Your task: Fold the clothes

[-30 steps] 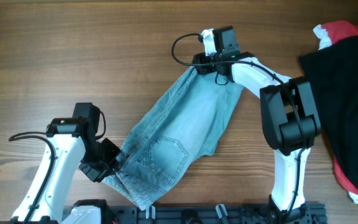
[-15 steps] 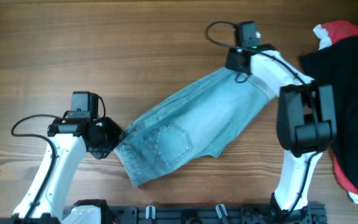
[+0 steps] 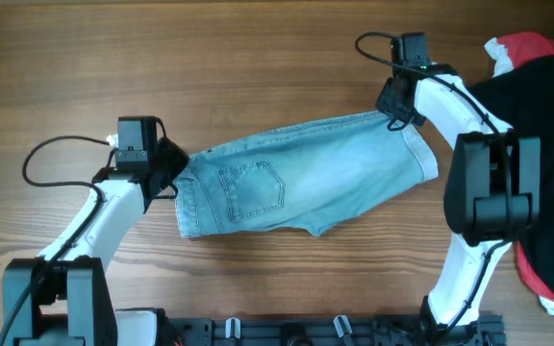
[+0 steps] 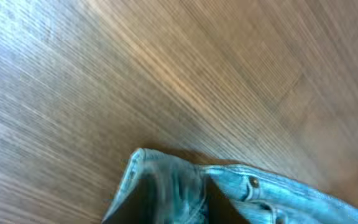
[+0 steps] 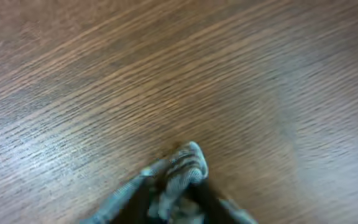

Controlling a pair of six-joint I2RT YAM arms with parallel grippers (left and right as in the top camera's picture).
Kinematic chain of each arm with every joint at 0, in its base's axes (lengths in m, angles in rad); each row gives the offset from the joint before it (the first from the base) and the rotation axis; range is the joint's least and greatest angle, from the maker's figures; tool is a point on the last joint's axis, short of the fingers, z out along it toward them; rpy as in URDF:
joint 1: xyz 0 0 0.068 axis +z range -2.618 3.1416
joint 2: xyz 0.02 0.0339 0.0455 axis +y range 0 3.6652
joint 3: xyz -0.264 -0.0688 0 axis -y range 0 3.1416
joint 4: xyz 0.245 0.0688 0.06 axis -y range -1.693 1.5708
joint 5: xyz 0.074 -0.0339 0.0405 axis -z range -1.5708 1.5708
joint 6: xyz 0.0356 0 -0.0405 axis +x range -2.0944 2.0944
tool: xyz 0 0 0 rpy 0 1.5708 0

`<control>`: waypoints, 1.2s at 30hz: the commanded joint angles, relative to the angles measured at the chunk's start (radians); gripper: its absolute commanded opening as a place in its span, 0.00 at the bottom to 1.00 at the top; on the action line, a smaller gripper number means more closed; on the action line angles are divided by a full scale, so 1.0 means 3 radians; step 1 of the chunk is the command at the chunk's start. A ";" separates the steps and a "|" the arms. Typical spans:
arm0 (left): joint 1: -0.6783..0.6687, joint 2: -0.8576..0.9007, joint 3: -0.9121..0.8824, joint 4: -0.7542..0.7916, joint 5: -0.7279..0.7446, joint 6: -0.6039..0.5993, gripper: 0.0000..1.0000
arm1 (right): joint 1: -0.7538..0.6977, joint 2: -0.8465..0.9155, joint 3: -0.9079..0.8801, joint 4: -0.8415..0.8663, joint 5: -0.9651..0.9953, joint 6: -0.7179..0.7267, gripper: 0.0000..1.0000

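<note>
The light blue denim shorts (image 3: 306, 178) lie stretched left to right across the table in the overhead view, folded in half, back pocket up. My left gripper (image 3: 173, 169) is opening at the waistband end at the left; its wrist view shows the waistband (image 4: 166, 193) with a button on it. My right gripper (image 3: 399, 108) is opening at the cuffed leg hem at the upper right; its wrist view shows a bunched blue cuff (image 5: 182, 174) between the fingers. Both ends are being let go just above the wood.
A large black garment (image 3: 537, 144) lies at the right edge, with a small red-and-white cloth (image 3: 516, 48) at its top and more red below. The arm bases and a black rail (image 3: 306, 332) run along the front edge.
Both grippers have swung the shorts from a diagonal lie to a nearly level one. The left gripper moved down and away from the front edge; the right gripper moved right.
</note>
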 commanded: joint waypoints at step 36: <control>0.0025 -0.0201 0.0715 -0.1991 0.0197 0.0739 0.04 | 0.0357 -0.1273 -0.0056 -0.1953 -0.1808 -0.1605 0.67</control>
